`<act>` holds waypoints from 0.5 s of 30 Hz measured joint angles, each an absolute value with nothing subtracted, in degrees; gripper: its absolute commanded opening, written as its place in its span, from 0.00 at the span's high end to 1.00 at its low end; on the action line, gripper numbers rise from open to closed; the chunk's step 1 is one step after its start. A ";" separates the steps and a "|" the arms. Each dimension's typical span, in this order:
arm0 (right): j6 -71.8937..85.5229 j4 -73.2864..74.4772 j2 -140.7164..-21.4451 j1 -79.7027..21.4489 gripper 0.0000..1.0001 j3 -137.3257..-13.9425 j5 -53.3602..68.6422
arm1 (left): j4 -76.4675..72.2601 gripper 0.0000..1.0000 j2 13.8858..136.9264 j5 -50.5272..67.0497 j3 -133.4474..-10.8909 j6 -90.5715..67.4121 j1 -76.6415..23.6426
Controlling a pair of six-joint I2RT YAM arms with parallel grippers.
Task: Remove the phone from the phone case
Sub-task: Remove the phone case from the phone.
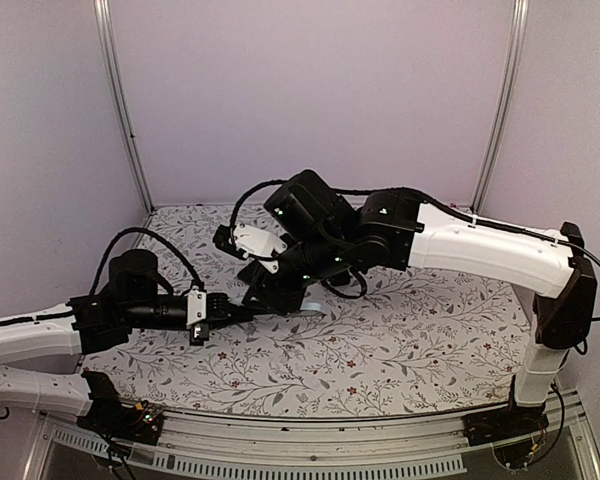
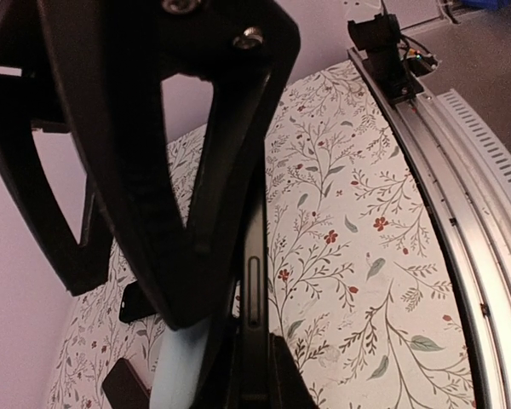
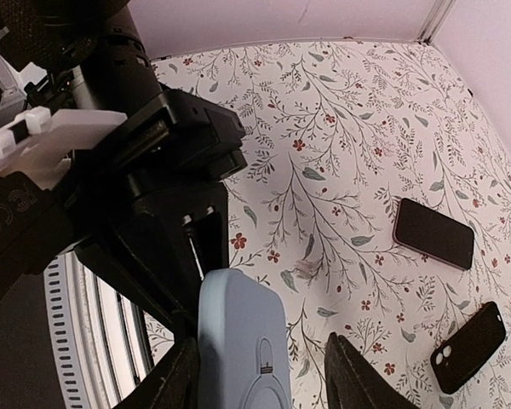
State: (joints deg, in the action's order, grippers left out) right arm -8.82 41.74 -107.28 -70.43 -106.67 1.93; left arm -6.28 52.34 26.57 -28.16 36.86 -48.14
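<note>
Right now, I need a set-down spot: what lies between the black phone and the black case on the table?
Only bare floral cloth separates the black phone and the black case; the right wrist view shows it.

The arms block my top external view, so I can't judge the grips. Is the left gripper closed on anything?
Observer: Yes. The left wrist view shows the left gripper shut on the edge of the dark slab phone, with the pale blue rounded phone case against it.
Operator: And the right gripper?
Observer: The right gripper straddles the blue case's back, fingers apart, a gap showing on one side.
Operator: Anything else lying nearby?
Observer: A second black rectangular phone and a black phone case with a camera cutout lie flat on the floral table cover, not touching.
</note>
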 measured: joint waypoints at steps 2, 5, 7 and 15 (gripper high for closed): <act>-8.80 42.04 -107.37 -70.46 0.46 -106.83 1.96 | -6.11 1.00 52.34 26.46 -28.14 36.88 -48.18; -8.78 42.15 -107.48 -70.48 0.45 -106.94 2.24 | -6.09 1.00 52.34 26.24 -28.16 36.93 -48.23; -8.75 42.17 -107.61 -70.52 0.44 -106.98 2.44 | -6.07 1.00 52.34 26.11 -28.16 36.97 -48.27; -8.49 42.52 -108.75 -70.74 0.45 -107.26 2.07 | -6.07 1.00 52.34 25.82 -28.14 37.12 -48.29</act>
State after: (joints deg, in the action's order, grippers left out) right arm -8.49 42.52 -108.75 -70.74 -107.26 2.07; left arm -6.07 52.34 25.82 -28.14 37.12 -48.29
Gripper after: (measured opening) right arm 0.556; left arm 0.085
